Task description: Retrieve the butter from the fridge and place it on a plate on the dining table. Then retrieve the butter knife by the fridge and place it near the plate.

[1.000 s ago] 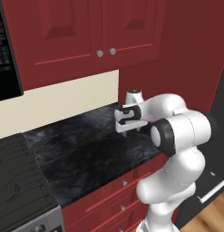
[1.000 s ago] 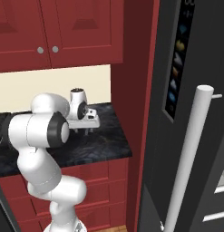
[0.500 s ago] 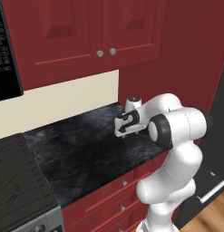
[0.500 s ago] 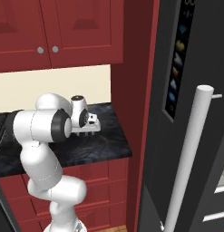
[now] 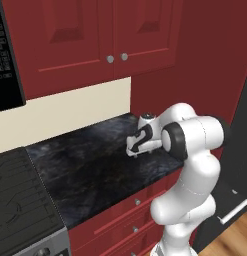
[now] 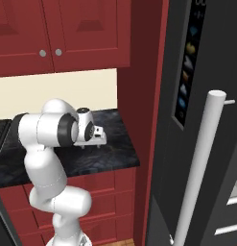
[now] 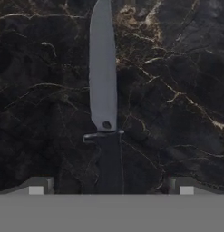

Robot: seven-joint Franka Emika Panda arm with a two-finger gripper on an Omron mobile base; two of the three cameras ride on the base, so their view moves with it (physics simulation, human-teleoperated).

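The gripper (image 7: 109, 188) hangs close over the butter knife (image 7: 103, 90), fingers (image 7: 36, 186) released and spread to either side of its dark handle, not touching it. The knife lies flat on the black marbled counter (image 5: 90, 170), near its right end beside the fridge (image 6: 196, 144). Red cabinets (image 5: 95, 40) hang above a cream wall. The fridge's panel (image 6: 187, 62) shows coloured icons; no writing is readable.

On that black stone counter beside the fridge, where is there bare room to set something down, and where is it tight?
The black marbled counter top is bare from the dark stove across to the white arm's gripper, and along its front edge above the red drawers. It is tight at the fridge end: the open jaws hang over the grey butter knife, near the red side wall.
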